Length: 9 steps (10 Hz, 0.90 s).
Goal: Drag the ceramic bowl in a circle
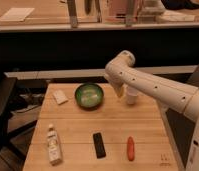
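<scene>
Green bowl [89, 95] sits near the counter's [73, 125] far edge, with bare wood open in front of it. The hand [119, 91] hangs just right of the bowl, beside a cup [131, 95], seemingly clear of the rim; whether it is wide or narrow I cannot tell. A packet [59, 96] lies left.

On my feed this looked like a robot lab or office test bay, not a home: a wooden table [78, 127] with a small bottle [53, 144] and a black block [98, 145] laid well apart on it, a counter [48, 19] behind the table bearing a sheet of paper [15, 14] and metal posts [73, 14], and a dark chair [0, 110] left of the table. The gripper [120, 91] hung over the table's far side, beside the white cup [132, 95].
</scene>
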Tool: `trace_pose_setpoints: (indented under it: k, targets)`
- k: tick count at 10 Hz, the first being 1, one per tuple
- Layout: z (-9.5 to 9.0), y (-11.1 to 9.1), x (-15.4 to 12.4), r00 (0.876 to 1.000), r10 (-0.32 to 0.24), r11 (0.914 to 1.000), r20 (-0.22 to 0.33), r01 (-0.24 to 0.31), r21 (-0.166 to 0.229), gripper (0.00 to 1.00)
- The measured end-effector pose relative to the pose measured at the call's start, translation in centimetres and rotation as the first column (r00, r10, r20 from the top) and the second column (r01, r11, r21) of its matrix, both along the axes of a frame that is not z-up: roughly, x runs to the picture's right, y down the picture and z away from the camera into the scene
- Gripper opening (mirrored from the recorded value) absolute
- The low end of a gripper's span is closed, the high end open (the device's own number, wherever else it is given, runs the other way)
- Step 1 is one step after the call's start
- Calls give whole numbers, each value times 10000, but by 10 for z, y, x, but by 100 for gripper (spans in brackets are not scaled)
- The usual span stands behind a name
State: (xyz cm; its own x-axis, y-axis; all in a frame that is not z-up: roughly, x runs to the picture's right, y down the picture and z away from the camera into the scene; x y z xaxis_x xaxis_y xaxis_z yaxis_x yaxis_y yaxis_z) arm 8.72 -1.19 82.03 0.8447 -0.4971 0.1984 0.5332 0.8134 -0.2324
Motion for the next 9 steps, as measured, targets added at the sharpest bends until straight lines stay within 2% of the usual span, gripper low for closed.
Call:
trace_pose_setpoints:
  k: [4,5,9]
  targets:
    - [18,2,-5,9991,-218,9998,354,218,20,80]
    - [28,7,-7,9982,-309,9995,511,309,-2,80]
    - [49,15,-16,9934,-646,9979,946,653,-44,80]
